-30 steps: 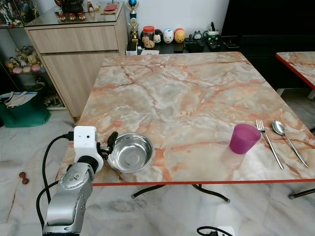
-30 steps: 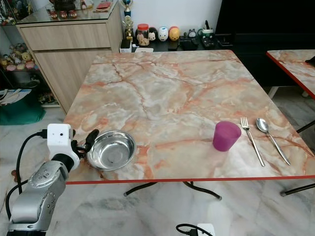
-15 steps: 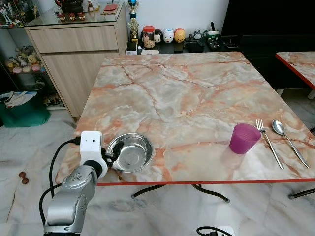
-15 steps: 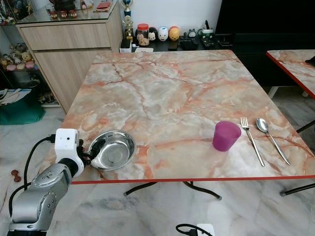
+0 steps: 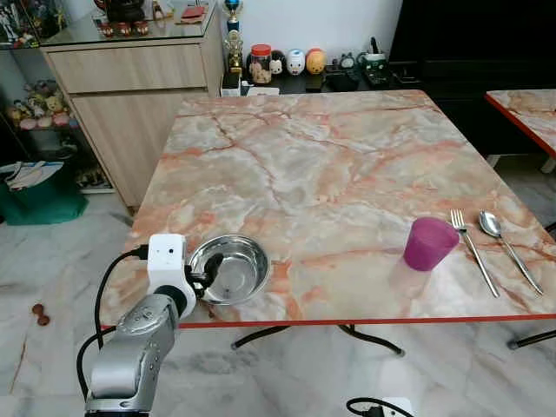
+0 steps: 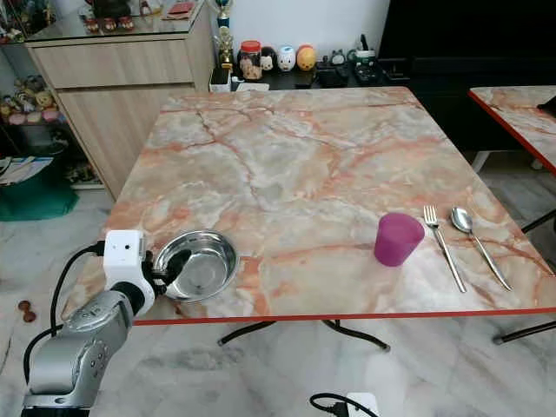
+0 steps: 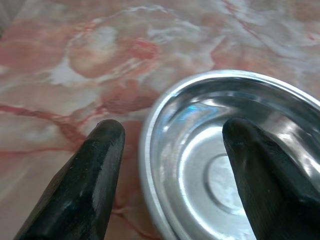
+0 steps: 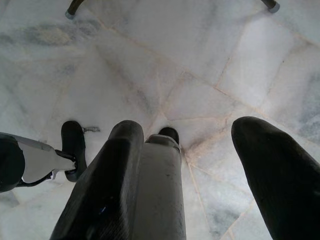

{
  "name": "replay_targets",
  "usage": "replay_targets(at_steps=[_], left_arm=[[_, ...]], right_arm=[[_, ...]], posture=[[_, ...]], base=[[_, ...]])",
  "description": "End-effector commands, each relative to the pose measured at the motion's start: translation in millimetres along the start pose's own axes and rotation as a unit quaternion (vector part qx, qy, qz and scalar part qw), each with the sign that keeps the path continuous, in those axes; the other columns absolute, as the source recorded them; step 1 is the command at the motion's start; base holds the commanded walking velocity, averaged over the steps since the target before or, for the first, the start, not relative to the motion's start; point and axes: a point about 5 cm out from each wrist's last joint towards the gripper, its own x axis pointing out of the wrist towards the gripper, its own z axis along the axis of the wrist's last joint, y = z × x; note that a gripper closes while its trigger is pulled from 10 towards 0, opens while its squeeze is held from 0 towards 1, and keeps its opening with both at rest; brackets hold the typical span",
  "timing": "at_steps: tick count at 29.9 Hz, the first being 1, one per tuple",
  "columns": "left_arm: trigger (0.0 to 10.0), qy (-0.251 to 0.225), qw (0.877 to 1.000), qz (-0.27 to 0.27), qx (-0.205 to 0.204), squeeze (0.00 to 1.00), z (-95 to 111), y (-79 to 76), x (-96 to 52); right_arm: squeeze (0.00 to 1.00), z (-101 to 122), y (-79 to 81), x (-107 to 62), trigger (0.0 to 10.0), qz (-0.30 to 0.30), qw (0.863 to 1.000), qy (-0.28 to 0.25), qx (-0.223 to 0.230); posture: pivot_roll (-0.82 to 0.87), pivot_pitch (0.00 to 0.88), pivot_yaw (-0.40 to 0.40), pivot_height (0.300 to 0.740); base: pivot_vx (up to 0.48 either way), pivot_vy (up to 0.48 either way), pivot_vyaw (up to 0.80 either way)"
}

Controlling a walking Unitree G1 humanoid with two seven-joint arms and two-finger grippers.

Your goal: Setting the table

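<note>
**Visible parts of the robot's body**

The left arm (image 5: 130, 356) is a rounded silver-grey casing with a circular joint cap near the wrist. On the wrist sits a white, box-shaped camera housing (image 5: 166, 258) bearing a small dark lens. A black cable (image 5: 102, 295) loops from this housing back along the arm. Both grippers, left gripper (image 7: 172, 150) and right gripper (image 8: 200, 165), have two long, matte black fingers with blunt, rounded tips.

From where I stand, no writing, label, brand mark or number can be read anywhere. The jar (image 5: 261, 62) and little figurines (image 5: 297, 62) at the upper middle of the frame are too small to make out any lettering.
</note>
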Motion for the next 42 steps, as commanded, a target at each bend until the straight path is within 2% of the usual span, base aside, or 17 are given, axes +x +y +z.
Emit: replay_targets(at_steps=[1, 10, 28, 29, 30, 31, 32, 42], left_arm=[[10.0, 0.002, 1.000, 0.011, -0.005, 0.00, 1.6, 3.1, 1.4], [10.0, 0.022, 1.000, 0.015, -0.013, 0.00, -4.8, 3.8, 1.3], [10.0, 0.061, 0.998, -0.001, 0.007, 0.00, -16.0, -1.4, 1.3], [5.4, 0.062, 0.998, -0.002, 0.007, 0.00, -16.5, -1.4, 1.2], [3.8, 0.062, 0.998, 0.000, 0.010, 0.00, -16.8, -0.8, 1.2], [3.8, 0.062, 0.998, 0.001, 0.012, 0.00, -17.0, -0.4, 1.1], [0.0, 0.062, 0.998, 0.001, 0.013, 0.00, -17.1, -0.2, 1.0], [0.0, 0.065, 0.998, -0.003, 0.014, 0.00, -17.8, -1.3, 0.6]], right_arm=[[0.00, -0.3, 1.2, 0.2, 10.0, 0.001, 1.000, 0.003, 0.002], [0.00, -0.4, 1.0, 0.2, 10.0, 0.002, 1.000, 0.004, 0.001], [0.00, -0.5, 1.5, 0.3, 10.0, 0.005, 1.000, 0.005, 0.000], [0.00, -0.7, 1.6, 0.2, 10.0, 0.006, 1.000, 0.006, 0.000], [0.00, -0.8, 1.7, 0.2, 10.0, 0.006, 1.000, 0.006, -0.001], [0.00, -0.8, 1.7, 0.2, 10.0, 0.006, 1.000, 0.006, -0.001], [0.00, -0.9, 1.8, 0.2, 10.0, 0.007, 1.000, 0.006, -0.001], [0.00, -2.1, 1.7, 0.0, 10.0, 0.008, 1.000, 0.008, -0.003]], posture=[[0.03, 0.000, 0.014, 0.740], [0.03, 0.000, 0.011, 0.740], [0.03, 0.000, 0.014, 0.740], [0.03, 0.000, 0.014, 0.740], [0.03, 0.000, 0.016, 0.740], [0.03, 0.000, 0.016, 0.740], [0.03, 0.000, 0.016, 0.740], [0.03, 0.000, 0.017, 0.740]], base=[[0.000, 0.000, 0.00], [0.000, 0.000, 0.00], [0.000, 0.000, 0.00], [0.000, 0.000, 0.00], [0.000, 0.000, 0.00], [0.000, 0.000, 0.00], [0.000, 0.000, 0.00], [0.000, 0.000, 0.00]])
